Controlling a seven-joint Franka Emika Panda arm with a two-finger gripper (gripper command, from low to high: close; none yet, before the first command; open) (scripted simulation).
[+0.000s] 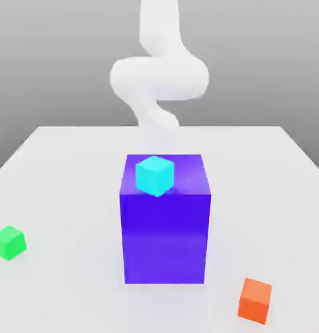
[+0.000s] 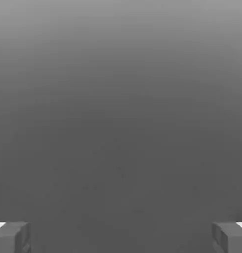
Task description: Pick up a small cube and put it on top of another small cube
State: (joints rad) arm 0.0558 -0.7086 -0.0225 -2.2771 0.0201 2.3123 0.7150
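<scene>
The small cubes are in view. My gripper [image 2: 121, 238] is open: its two grey fingertips [image 2: 12, 237] stand far apart with nothing between them, over plain grey. In the exterior view the white arm [image 1: 159, 77] curls up behind a big blue-violet block [image 1: 165, 227] at the table's middle. A cyan cube [image 1: 154, 174] sits on top of that block, near its front left corner. A green cube [image 1: 8, 242] lies on the table at the exterior view's left. An orange cube [image 1: 255, 300] lies near the front at the exterior view's right.
The white table [image 1: 64, 188] spreads around the block, with its far edge just behind the arm. The tall block stands between the arm and the front of the table.
</scene>
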